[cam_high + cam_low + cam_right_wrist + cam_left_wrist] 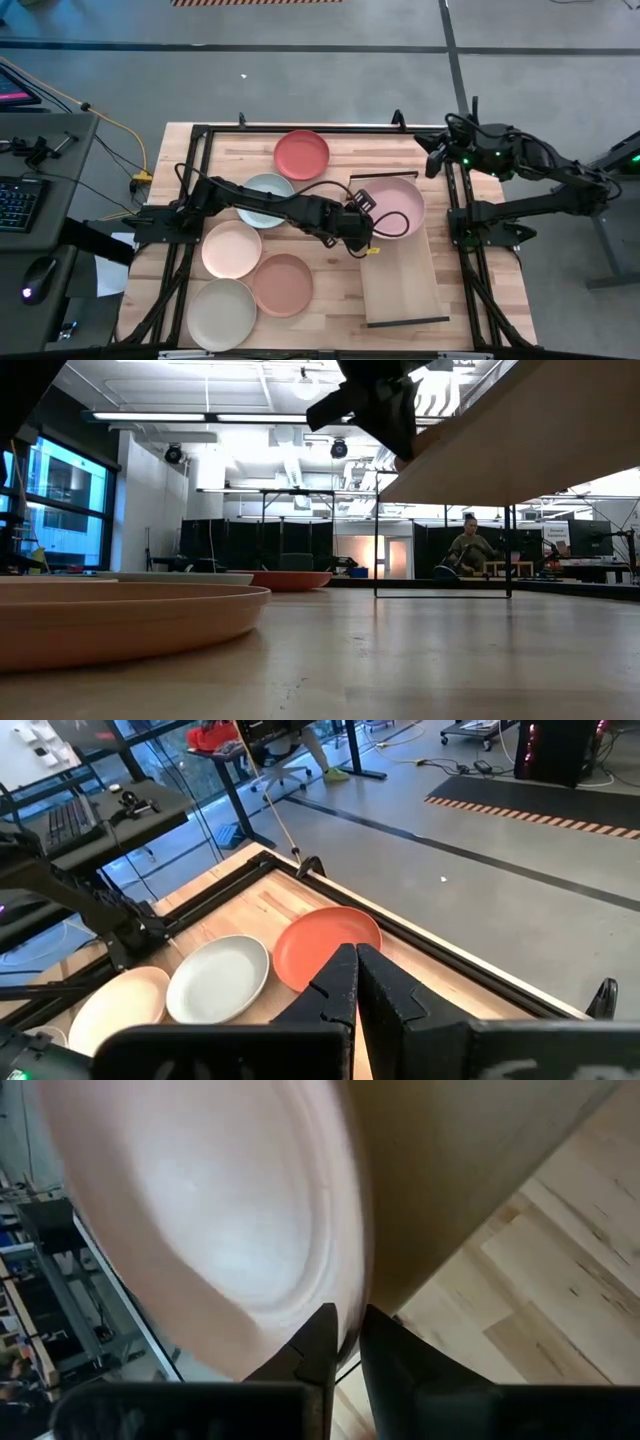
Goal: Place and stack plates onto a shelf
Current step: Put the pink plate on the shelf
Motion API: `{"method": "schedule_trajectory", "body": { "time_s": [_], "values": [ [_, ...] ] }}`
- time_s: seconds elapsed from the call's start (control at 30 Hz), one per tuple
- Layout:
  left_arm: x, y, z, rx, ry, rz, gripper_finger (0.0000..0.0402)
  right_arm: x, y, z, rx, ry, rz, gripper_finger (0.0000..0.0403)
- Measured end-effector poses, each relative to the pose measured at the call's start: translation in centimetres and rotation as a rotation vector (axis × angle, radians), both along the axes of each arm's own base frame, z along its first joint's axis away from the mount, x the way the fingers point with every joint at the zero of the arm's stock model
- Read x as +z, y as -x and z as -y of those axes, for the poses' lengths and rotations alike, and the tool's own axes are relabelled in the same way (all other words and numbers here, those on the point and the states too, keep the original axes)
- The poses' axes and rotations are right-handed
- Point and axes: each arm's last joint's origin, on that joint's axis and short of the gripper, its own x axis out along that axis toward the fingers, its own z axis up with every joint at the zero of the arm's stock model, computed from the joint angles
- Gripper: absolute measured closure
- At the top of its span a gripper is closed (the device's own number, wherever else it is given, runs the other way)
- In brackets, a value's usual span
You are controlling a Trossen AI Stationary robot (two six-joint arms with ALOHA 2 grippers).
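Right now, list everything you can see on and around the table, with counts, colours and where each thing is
Pink plate: one, held over the shelf's far end.
Other plates: five on the tabletop left of the shelf; red, blue-grey, peach, terracotta, sage-cream.
Shelf: one, light wood, right of centre.
Table: one, light wood.
Keyboard: one, dark, far left.
People: two, one seated far behind, one by the desks near the windows.
Left gripper: shut on the pink plate's rim.
Right gripper: shut, raised at the far right corner.
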Motion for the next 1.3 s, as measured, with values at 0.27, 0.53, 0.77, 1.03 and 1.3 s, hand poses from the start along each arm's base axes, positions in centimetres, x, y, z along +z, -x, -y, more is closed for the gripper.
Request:
{"method": "schedule_trajectory", "body": {
  "time_s": [0.27,0.53,0.77,1.03,1.3],
  "values": [
    [0.5,0.3,0.1,0.032,0.028,0.025,0.0314,0.0,0.1,0.0,0.004,0.006,-0.001,0.0402],
    [2.5,1.3,1.2,0.023,0.078,0.079,0.0274,0.0,0.1,0.0,0.014,0.0,0.001,0.0402],
    [8.0,5.0,-0.2,0.263,0.297,0.245,0.0274,-1.4,0.2,-0.4,0.076,-0.143,-0.102,0.0402],
    [12.7,10.8,-2.9,0.462,0.748,0.509,0.0339,-4.3,-1.2,-1.8,0.126,-0.288,-0.384,0.0402],
    [10.2,16.2,-1.6,0.333,1.013,0.858,0.0397,-5.9,-4.2,-5.3,0.228,-0.2,-0.518,0.0402]
  ]
}}
